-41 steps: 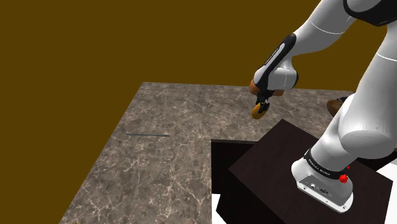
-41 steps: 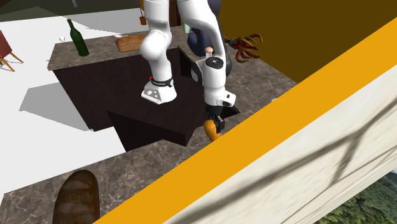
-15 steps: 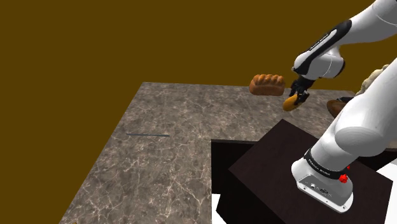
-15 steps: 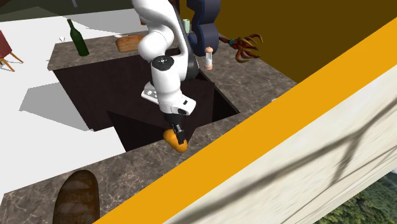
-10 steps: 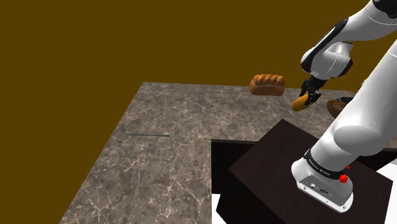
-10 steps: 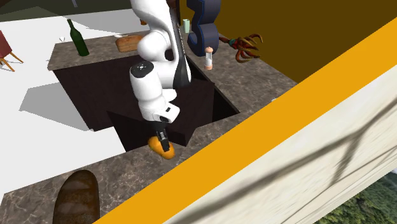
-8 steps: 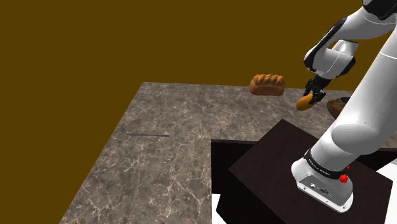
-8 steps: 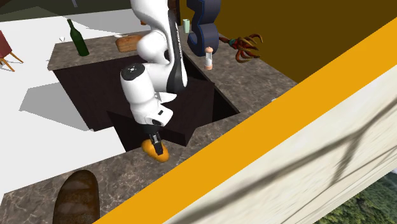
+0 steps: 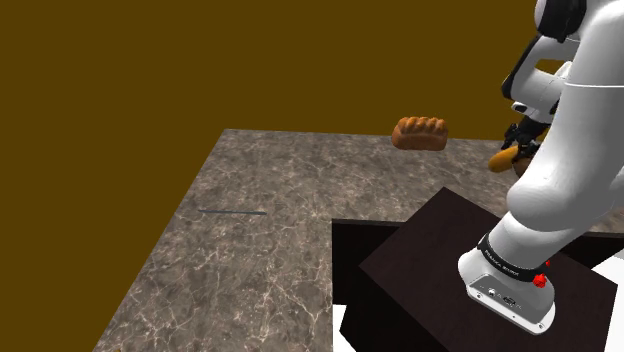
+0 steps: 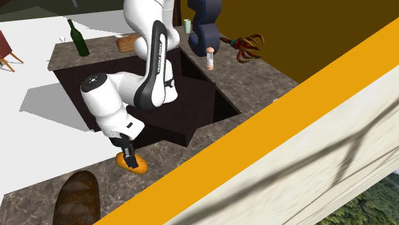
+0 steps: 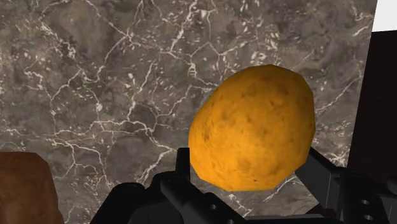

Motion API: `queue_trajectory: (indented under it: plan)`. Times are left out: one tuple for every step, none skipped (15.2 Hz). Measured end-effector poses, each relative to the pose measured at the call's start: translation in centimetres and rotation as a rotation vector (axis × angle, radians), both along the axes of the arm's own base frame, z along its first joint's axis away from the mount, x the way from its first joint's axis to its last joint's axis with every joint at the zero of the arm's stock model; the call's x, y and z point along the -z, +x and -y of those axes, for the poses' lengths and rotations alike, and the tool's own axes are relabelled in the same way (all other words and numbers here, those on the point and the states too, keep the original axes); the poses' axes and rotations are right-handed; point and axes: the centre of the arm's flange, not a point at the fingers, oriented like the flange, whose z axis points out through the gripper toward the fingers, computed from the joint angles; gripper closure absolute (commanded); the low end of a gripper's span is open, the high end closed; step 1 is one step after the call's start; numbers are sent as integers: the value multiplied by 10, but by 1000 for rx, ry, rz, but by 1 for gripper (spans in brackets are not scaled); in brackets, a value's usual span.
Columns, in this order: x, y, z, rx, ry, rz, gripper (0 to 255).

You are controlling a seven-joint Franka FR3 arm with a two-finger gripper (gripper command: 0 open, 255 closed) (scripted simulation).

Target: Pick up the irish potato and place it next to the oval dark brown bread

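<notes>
An orange-brown speckled potato [image 11: 254, 130] sits clasped between the black fingers of my gripper [image 11: 249, 173], which is shut on it. In the second exterior view the gripper [image 10: 130, 155] holds the potato [image 10: 132, 163] just above the marble counter [image 10: 160, 156], a short way from the oval dark brown bread [image 10: 77, 198] at the lower left. A corner of that bread [image 11: 22, 191] shows beside the fingers in the wrist view. In the shoulder view the gripper [image 9: 515, 148] and the potato [image 9: 502, 158] peek out at the arm's left edge, far right of the counter.
The dark stand [image 9: 440, 250] sits in a notch of the marble counter [image 9: 260, 220]. A lighter brown loaf [image 9: 419, 132] lies at the counter's far edge. A green bottle [image 10: 78, 39], another loaf [image 10: 131, 43], a shaker [image 10: 209, 59] and an antler-like ornament [image 10: 248, 46] stand beyond the arm.
The arm has swung the held potato across the counter, rightward in the shoulder view and leftward in the second exterior view, bringing it close to the oval dark bread.
</notes>
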Motion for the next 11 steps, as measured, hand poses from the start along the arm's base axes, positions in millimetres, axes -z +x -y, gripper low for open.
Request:
queue_trajectory:
  plan:
    - [-1,-11,9,1,0,0,255]
    - [-3,-21,23,1,-1,0,255]
    - [0,-26,31,1,-1,0,255]
    - [4,-29,35,0,0,1,255]
    - [10,-29,37,0,0,1,255]
    - [16,-30,39,-1,1,2,255]
    - [22,-30,39,-1,1,2,255]
    - [28,-30,39,-1,1,2,255]
    - [33,-30,40,-1,1,2,255]
    - [39,-30,39,-1,1,2,255]
    - [43,-30,39,-1,1,2,255]
